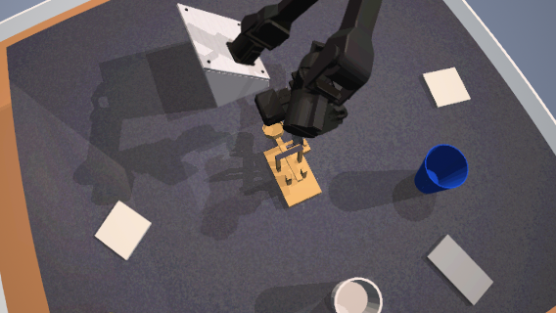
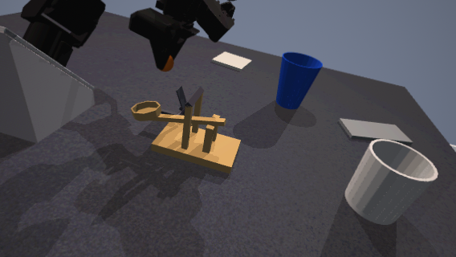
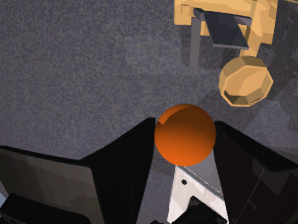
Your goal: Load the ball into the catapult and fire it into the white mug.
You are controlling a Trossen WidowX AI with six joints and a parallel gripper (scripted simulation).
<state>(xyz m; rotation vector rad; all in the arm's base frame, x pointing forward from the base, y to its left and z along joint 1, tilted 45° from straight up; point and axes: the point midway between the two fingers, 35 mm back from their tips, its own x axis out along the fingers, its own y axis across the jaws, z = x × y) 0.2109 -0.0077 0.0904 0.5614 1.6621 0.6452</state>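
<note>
Exterior view, working outward from the camera. The white mug (image 1: 357,299) (image 2: 385,189) is standing upright, its open mouth facing up. The wooden catapult (image 1: 307,189) (image 2: 218,150) (image 3: 267,25) is sitting well apart from it, base flat on the dark surface. Its throwing arm (image 2: 173,118) is lying nearly level between the posts, and the octagonal bucket (image 1: 272,129) (image 2: 145,111) (image 3: 246,81) at its end is showing a bare inside; ball not loaded.

Beyond the mug, a grey slab (image 1: 460,269) (image 2: 375,129) is lying flat. On the other side, a pale-topped block (image 1: 240,90) (image 2: 24,80) (image 3: 192,192) is supporting black arm parts.

The gripper (image 1: 304,122) (image 2: 166,66) (image 3: 184,127) is hanging above the surface, near the bucket and higher than it. Its fingers are standing partly open, closed onto the orange ball (image 2: 168,63) (image 3: 185,135), which they are pinching at their tips. In the top view the ball is being hidden.

Farther back, a blue cup (image 1: 442,168) (image 2: 298,82) is standing upright, and a cream tile (image 1: 446,87) (image 2: 232,60) is lying flat beyond the gripper.
</note>
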